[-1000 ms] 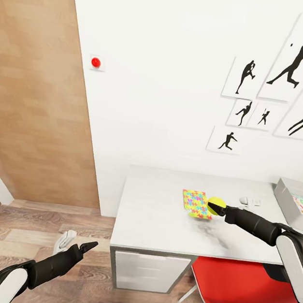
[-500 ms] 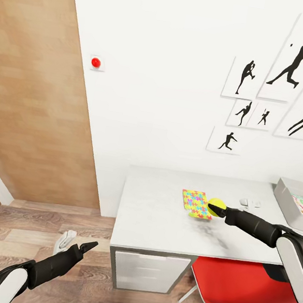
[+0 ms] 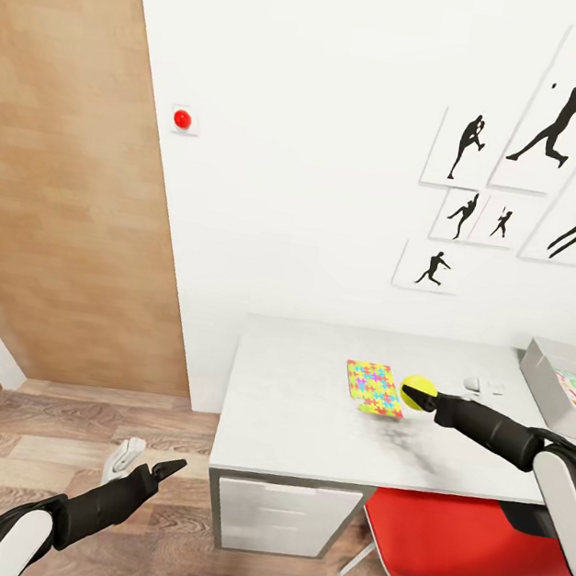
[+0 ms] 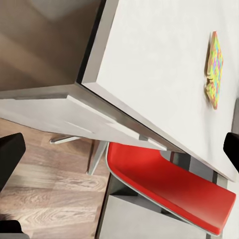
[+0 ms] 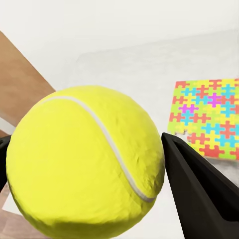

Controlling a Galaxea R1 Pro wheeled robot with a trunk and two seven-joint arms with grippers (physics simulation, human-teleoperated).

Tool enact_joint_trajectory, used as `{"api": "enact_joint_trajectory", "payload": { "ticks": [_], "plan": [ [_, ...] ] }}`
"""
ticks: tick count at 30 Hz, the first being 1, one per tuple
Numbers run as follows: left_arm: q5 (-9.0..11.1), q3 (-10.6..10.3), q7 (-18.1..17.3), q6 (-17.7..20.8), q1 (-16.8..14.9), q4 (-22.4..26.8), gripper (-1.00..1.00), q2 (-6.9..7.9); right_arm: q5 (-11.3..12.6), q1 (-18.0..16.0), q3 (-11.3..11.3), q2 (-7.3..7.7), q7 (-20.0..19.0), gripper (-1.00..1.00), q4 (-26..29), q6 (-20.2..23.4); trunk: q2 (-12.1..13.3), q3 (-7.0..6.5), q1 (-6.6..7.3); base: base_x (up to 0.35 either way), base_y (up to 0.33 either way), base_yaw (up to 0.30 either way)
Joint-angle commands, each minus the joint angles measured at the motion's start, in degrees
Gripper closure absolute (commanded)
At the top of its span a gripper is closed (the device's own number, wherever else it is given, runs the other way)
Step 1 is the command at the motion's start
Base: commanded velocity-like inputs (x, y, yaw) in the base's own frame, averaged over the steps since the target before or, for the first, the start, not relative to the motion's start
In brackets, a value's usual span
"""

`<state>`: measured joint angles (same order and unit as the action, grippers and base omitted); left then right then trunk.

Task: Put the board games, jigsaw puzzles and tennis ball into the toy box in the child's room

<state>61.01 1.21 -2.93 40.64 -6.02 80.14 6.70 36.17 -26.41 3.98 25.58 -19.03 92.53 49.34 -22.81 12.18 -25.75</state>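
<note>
Right gripper point(image 3: 425, 401): clamped on the tennis ball point(image 3: 415, 392), above the table point(image 3: 304, 421), just right of the jigsaw puzzle point(image 3: 373, 387).
Toy box point(image 3: 544, 373): far right table edge.
Left gripper point(image 3: 149, 463): fingers spread, empty, low over open floor point(image 3: 40, 444) left of the table.

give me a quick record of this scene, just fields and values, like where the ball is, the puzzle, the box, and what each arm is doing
ball: held in right pincer, above table
puzzle: flat on table, beside ball
toy box: table's far right, colourful boxes inside
left pincer: open, empty, low over floor
chair: red, tucked under table
</note>
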Motion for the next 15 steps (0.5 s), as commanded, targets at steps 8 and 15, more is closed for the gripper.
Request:
{"api": "enact_joint_trajectory", "payload": {
  "ticks": [8, 15],
  "plan": [
    [-0.11, 0.04, -0.19, 0.32, -0.04, 0.01, -1.00, -0.02, -0.06, -0.05, 0.45, 0.02, -0.51, 1.00, 0.02, 0.43, -0.11, 0.11, -0.03, 0.000, 0.000, 0.000],
    [-0.15, -0.02, -0.16, 0.30, -0.04, 0.01, -1.00, -0.07, -0.09, -0.05, 0.79, 0.21, -0.61, 1.00, 0.02, 0.45, -0.11, 0.04, -0.03, 0.000, 0.000, 0.000]
  ]
}}
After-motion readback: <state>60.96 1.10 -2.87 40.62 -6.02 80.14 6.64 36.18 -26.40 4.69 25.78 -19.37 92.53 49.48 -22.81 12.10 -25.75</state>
